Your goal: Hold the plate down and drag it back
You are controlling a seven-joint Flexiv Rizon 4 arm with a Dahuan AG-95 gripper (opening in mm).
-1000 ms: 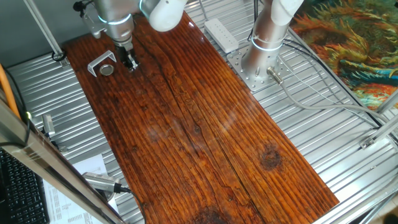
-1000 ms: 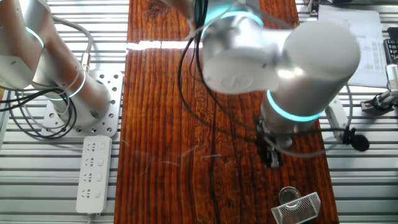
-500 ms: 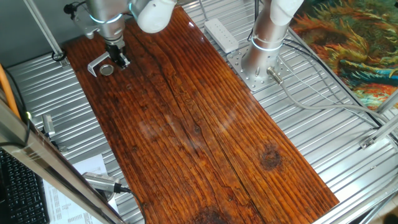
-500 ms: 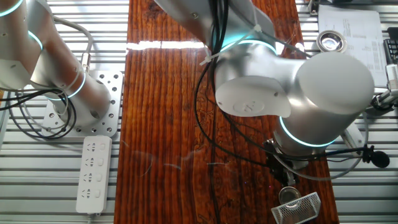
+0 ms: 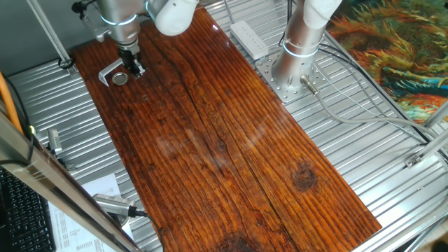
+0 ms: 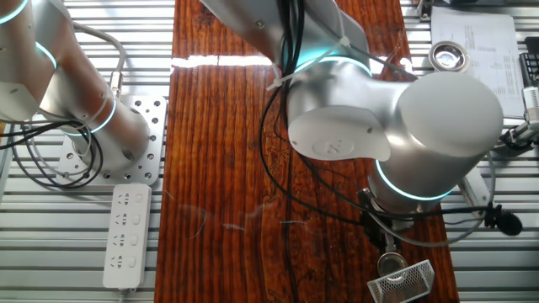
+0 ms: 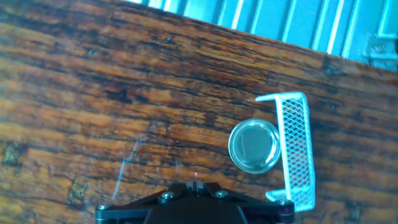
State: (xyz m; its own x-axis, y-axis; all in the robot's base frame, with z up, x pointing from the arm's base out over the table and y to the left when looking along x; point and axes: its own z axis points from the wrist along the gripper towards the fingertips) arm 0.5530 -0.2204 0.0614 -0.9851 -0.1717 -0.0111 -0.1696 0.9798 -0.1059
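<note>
A long wooden table (image 5: 231, 140) runs across a ribbed metal bench (image 5: 364, 154), with a white power strip (image 6: 126, 236) lying on the bench beside the arm's base. The silver arm (image 6: 396, 126) reaches to the far corner of the table, and its gripper (image 5: 131, 64) hangs just beside the bracket (image 5: 112, 70). Its fingers are closed. The plate (image 7: 254, 146) lies flat on the wood inside the open side of the bracket, close to its mesh wall, apart from the gripper
</note>
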